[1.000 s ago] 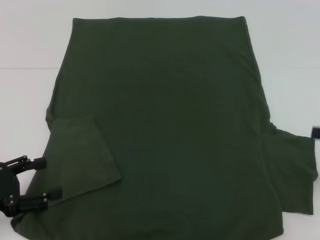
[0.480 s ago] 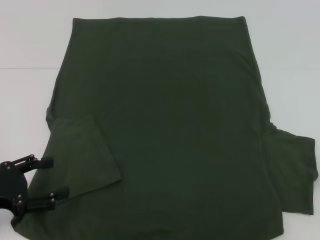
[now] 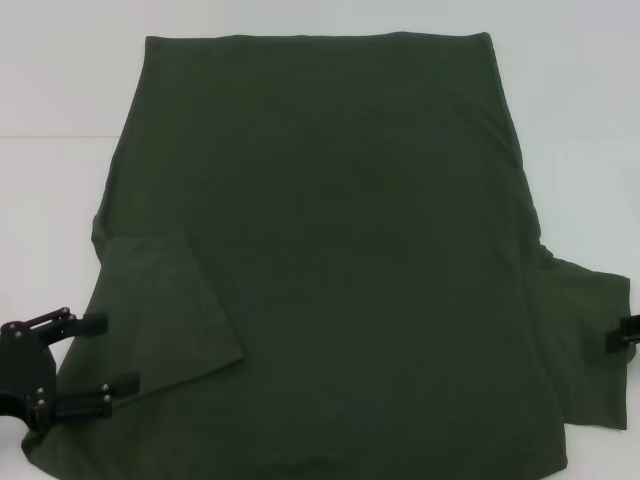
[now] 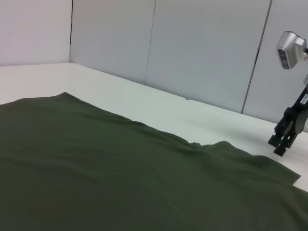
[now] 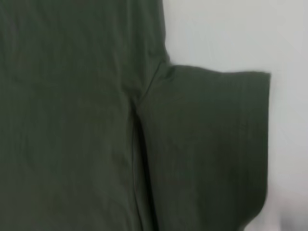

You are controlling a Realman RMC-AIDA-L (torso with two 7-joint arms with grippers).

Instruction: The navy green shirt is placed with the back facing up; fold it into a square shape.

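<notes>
The navy green shirt point(image 3: 340, 250) lies flat on the white table point(image 3: 60, 90), plain side up, hem at the far end. Its left sleeve point(image 3: 165, 310) is folded inward onto the body. The right sleeve point(image 3: 585, 345) still spreads outward, and the right wrist view looks down on this sleeve point(image 5: 207, 144). My left gripper point(image 3: 108, 352) is open at the near left, its two fingers over the folded sleeve's outer edge with nothing gripped. My right gripper point(image 3: 625, 335) shows only at the right border, beside the right sleeve. In the left wrist view the right gripper point(image 4: 284, 142) hangs just above that sleeve.
White table surrounds the shirt on the far side and both sides. A grey panelled wall point(image 4: 192, 53) stands behind the table. The shirt's near edge runs out of the head view at the bottom.
My left gripper has edged right, farther over the folded left sleeve. The right gripper has come into view at the right edge beside the right sleeve.
</notes>
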